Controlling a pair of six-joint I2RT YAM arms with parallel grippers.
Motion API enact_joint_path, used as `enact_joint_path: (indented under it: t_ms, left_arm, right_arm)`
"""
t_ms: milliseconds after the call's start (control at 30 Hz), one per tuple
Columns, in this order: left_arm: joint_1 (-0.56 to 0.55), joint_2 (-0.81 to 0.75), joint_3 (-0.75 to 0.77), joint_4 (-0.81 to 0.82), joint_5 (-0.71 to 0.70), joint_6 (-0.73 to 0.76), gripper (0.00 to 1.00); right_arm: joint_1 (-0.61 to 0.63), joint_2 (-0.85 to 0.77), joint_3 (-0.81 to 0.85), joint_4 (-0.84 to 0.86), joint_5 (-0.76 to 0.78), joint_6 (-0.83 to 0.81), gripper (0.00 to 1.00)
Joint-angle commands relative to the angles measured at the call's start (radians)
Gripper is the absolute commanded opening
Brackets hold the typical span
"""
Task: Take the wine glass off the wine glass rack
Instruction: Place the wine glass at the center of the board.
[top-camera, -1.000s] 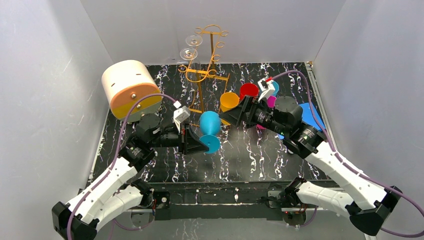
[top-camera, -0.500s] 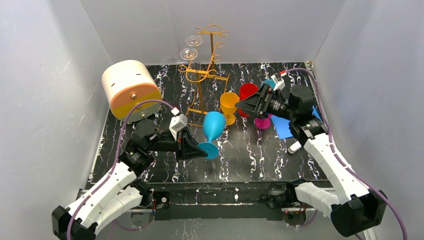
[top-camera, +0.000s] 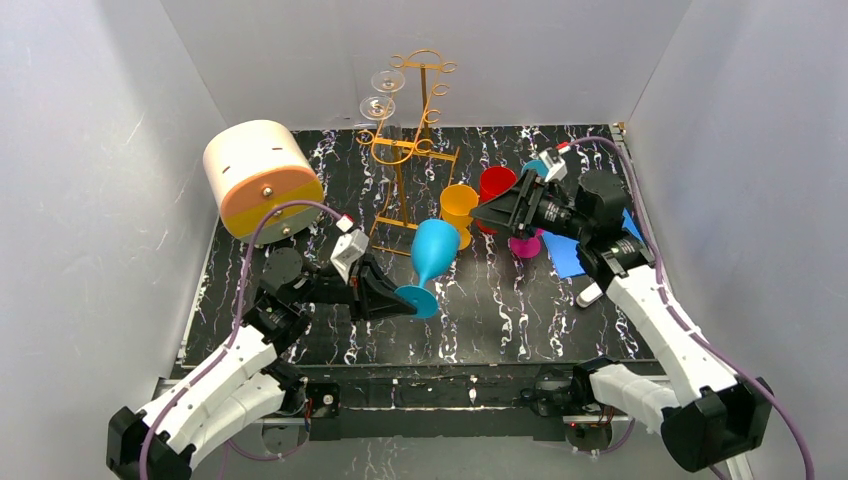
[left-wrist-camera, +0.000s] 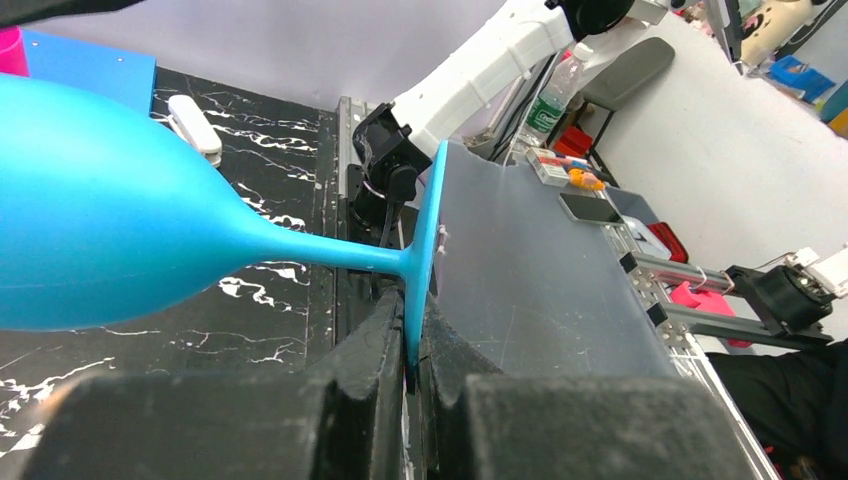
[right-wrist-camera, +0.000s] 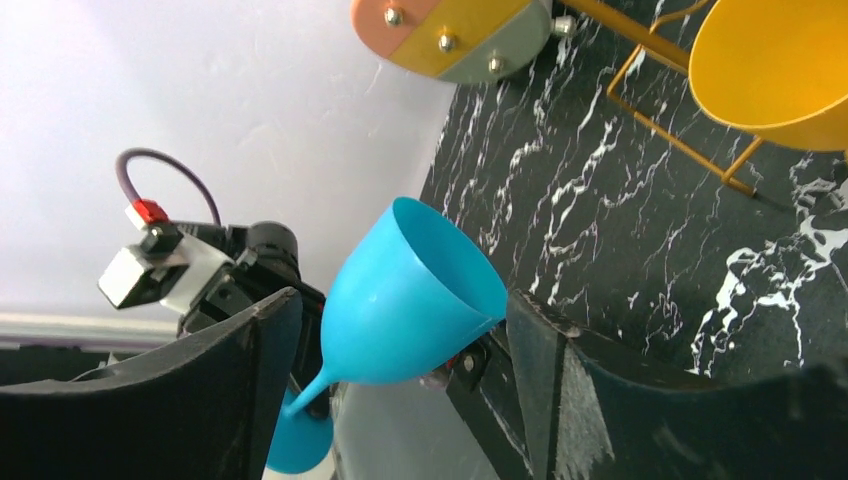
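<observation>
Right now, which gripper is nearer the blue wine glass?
Left. The left gripper clamps the foot of the blue wine glass; the right gripper sits open beyond its bowl, to the right.

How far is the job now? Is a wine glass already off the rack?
Done: the blue wine glass is clear of the wine glass rack. In hand: the left gripper pinches its foot, glass tilted. Left: probably passing it to the open right gripper, or setting it down.

Two clear wine glasses (top-camera: 388, 80) (top-camera: 377, 106), one rack (top-camera: 424, 100), two blue goblets (top-camera: 432, 250), at least three other goblets (top-camera: 458, 203) (top-camera: 496, 182) (top-camera: 524, 246), one box (top-camera: 262, 178)
</observation>
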Motion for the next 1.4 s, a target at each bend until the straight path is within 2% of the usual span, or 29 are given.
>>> enact_joint_path:
  t_ms: [0,200,500,900,1267,1367]
  left_arm:
    - [-0.002,0.032,-0.023,0.181,0.036,-0.104,0.0]
    - [-0.002,0.035,-0.031,0.208,0.059,-0.098,0.0]
    - [-0.002,0.033,-0.053,0.256,0.039,-0.106,0.0]
    - [-0.002,0.083,-0.049,0.34,0.05,-0.119,0.0]
    - [-0.002,0.122,-0.053,0.354,0.1,0.031,0.0]
    - [-0.002,0.172,-0.058,0.353,0.136,0.038,0.0]
  right_arm:
    - [-0.001,0.088,0.041,0.034,-0.177,-0.038,0.84]
    - [-0.002,0.242,0.082,0.166,-0.458,0.065,0.86]
    - [-0.002,0.278,0.08,0.296,-0.599,0.137,0.81]
    - [-0.002,0.289,0.072,0.393,-0.659,0.197,0.73]
    - [-0.002,0.32,0.107,0.372,-0.698,0.199,0.76]
    - [0.0,0.333,0.109,0.372,-0.716,0.204,0.73]
